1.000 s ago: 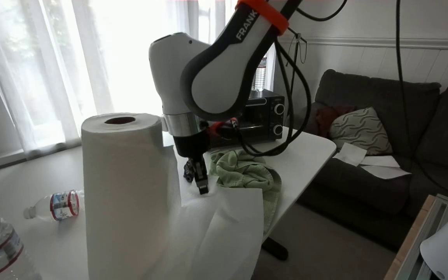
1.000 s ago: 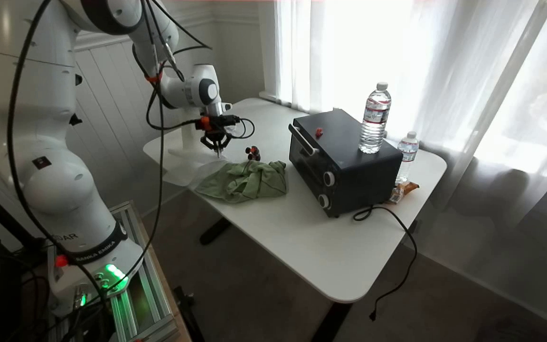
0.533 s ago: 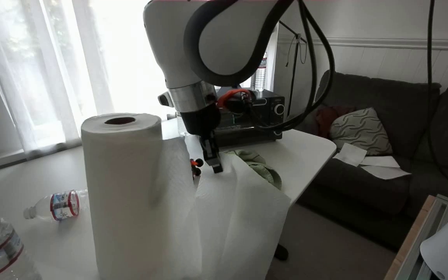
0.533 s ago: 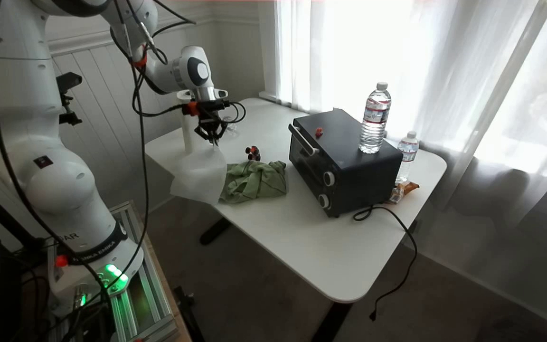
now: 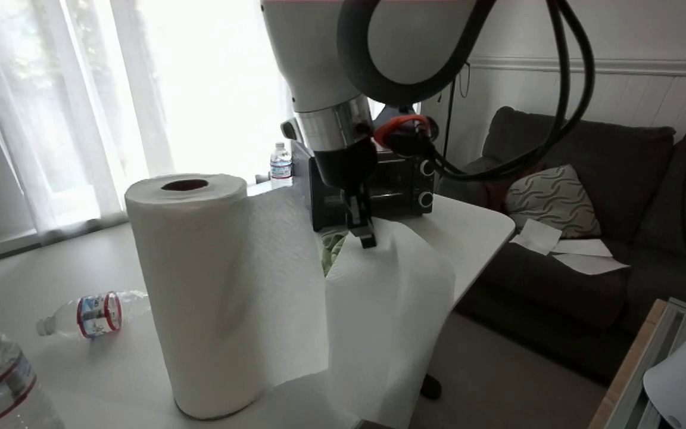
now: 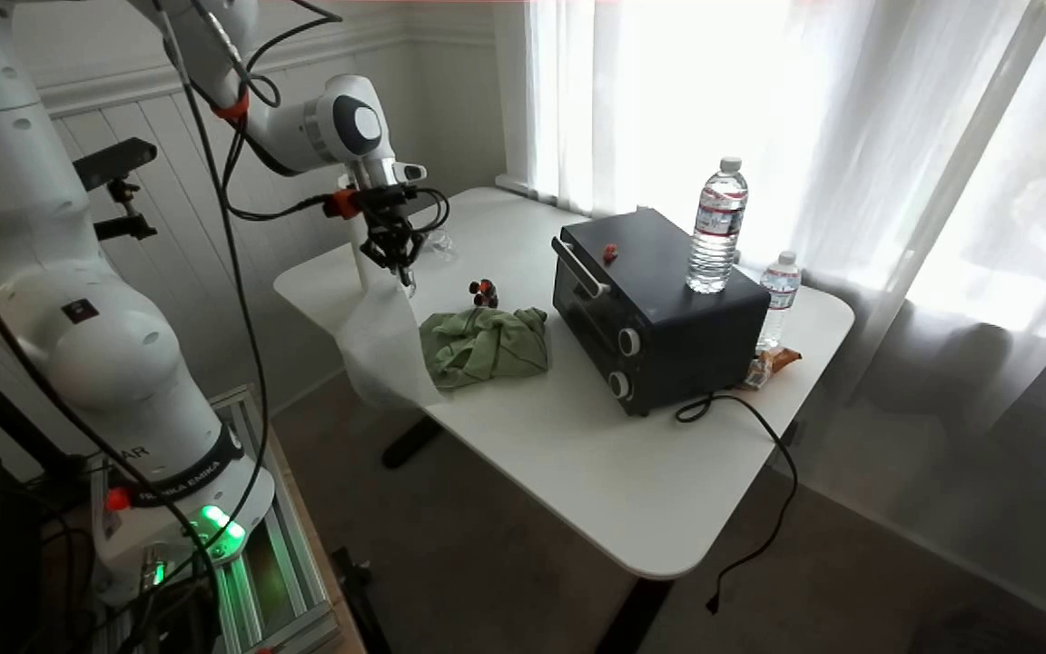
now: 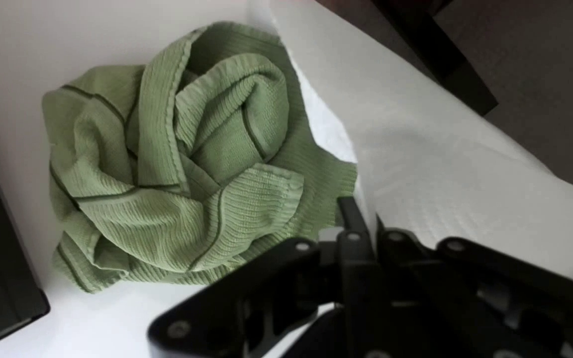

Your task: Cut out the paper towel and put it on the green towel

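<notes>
at left in an exterior view, a bottle [image 5: 97, 314] lies on its side. next comes the paper towel roll [image 5: 200, 298], between eight and nine o'clock from the gripper [image 5: 368, 241]; it looks tilted, foot toward five. the gripper is pinched together on the loose sheet [image 5: 358, 322], which drapes below and seems not yet torn from the roll. in the wrist view, the green towel [image 7: 167, 164] lies bunched at ten o'clock from the grip, the sheet running off toward two.

i'd call this the tearing step. i see nothing steadying the roll, so a slow drag may well slide or topple it; a short, brisk tug, level toward three o'clock, ought to part the sheet more cleanly. then lay it on the green towel.
</notes>
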Action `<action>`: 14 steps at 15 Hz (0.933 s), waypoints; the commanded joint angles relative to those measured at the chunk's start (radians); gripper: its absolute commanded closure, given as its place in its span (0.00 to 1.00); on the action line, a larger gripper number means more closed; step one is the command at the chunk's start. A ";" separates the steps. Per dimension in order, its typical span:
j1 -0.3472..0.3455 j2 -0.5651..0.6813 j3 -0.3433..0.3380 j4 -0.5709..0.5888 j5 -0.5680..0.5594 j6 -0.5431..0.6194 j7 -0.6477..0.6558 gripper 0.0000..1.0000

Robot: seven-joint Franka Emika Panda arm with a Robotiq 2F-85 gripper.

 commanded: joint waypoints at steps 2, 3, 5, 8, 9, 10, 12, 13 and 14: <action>-0.045 -0.147 -0.005 -0.143 0.015 0.086 0.010 1.00; -0.053 -0.162 -0.008 -0.159 0.014 0.101 0.009 1.00; -0.067 -0.186 -0.012 -0.183 0.011 0.130 0.009 1.00; -0.080 -0.214 -0.017 -0.212 0.019 0.172 0.003 1.00; -0.083 -0.223 -0.019 -0.223 0.030 0.190 -0.002 1.00; -0.086 -0.228 -0.022 -0.233 0.036 0.212 -0.006 1.00; -0.091 -0.239 -0.027 -0.254 0.044 0.244 -0.006 1.00; -0.093 -0.244 -0.030 -0.265 0.051 0.261 -0.007 1.00; -0.096 -0.250 -0.033 -0.276 0.054 0.273 -0.006 1.00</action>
